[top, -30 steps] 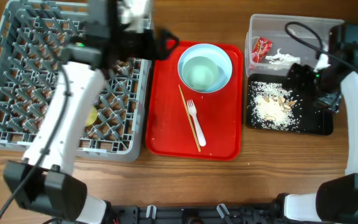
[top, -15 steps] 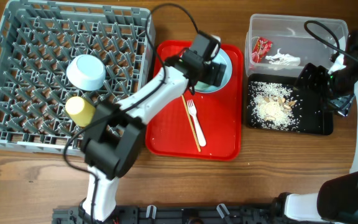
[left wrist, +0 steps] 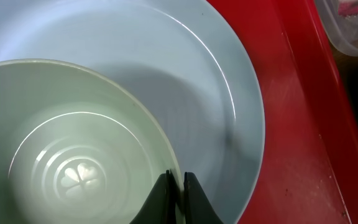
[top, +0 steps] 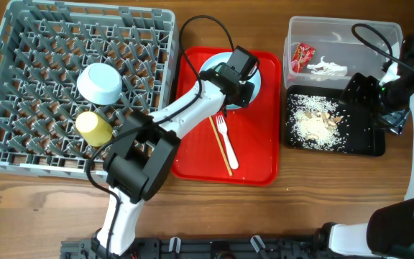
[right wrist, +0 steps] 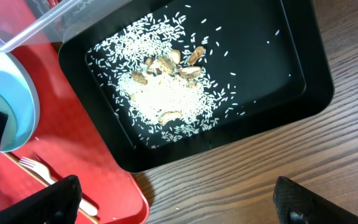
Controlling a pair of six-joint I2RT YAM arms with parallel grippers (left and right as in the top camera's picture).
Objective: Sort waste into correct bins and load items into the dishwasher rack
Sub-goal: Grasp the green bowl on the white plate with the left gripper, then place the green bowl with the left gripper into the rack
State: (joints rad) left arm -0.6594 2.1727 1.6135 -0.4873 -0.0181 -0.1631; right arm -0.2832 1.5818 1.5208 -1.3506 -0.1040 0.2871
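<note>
Mint bowl (left wrist: 73,155) sits inside the white plate (left wrist: 185,81) on the red tray (top: 254,151), with the left jaws pinched onto its rim. The right jaws are spread wide and empty above the black tray (right wrist: 291,62) of crumbs (right wrist: 166,99). A fork (top: 223,124) and chopsticks (top: 219,139) lie on the red tray just beside the plate.

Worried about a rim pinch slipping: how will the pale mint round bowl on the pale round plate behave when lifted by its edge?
The pale mint round bowl looks glossy, so probably slippery. Held at one rim spot by the left gripper, it would likely tilt. It seems rigid; pushed, it may slide on the smooth pale round plate.
</note>
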